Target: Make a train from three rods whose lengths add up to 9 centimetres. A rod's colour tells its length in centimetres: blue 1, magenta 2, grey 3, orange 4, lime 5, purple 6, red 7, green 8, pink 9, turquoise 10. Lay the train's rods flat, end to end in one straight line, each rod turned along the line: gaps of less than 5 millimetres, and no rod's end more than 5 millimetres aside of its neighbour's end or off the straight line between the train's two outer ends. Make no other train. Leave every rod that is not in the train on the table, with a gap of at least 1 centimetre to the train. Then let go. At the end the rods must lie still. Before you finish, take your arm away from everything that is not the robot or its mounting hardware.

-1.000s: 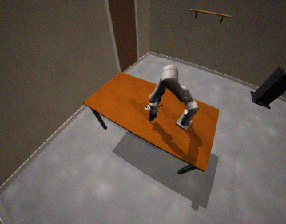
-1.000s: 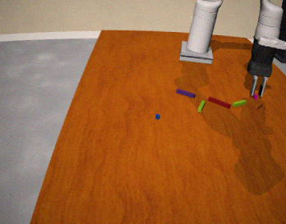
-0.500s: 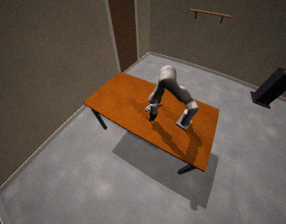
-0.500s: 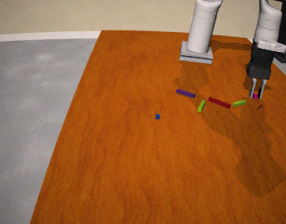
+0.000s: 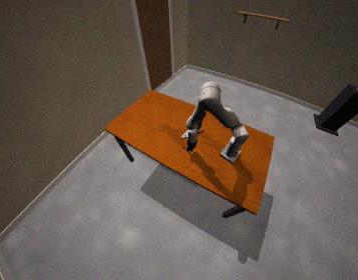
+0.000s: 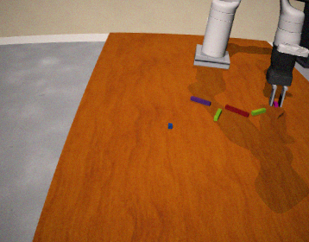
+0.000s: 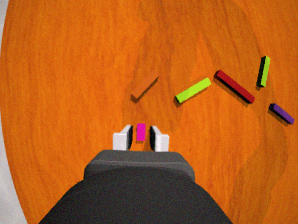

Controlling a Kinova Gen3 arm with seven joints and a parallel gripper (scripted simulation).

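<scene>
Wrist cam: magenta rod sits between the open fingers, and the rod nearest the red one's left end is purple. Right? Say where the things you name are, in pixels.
Not quite: in the wrist view, the rod nearest the red rod's [image 6: 236, 111] [image 7: 234, 87] left end is lime [image 6: 258, 111] [image 7: 193, 91]. The magenta rod [image 6: 276, 104] [image 7: 141, 132] does sit between the open fingers.

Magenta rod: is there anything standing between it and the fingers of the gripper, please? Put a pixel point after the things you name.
Nothing visible does. In the wrist view, the magenta rod [image 6: 276, 104] [image 7: 141, 132] shows between the parted fingers of the gripper [image 5: 188, 149] [image 6: 276, 105] [image 7: 141, 133]. The orange rod [image 6: 280, 115] [image 7: 145, 88] and nearer lime rod [image 6: 258, 111] [image 7: 193, 91] lie outside that gap.
</scene>
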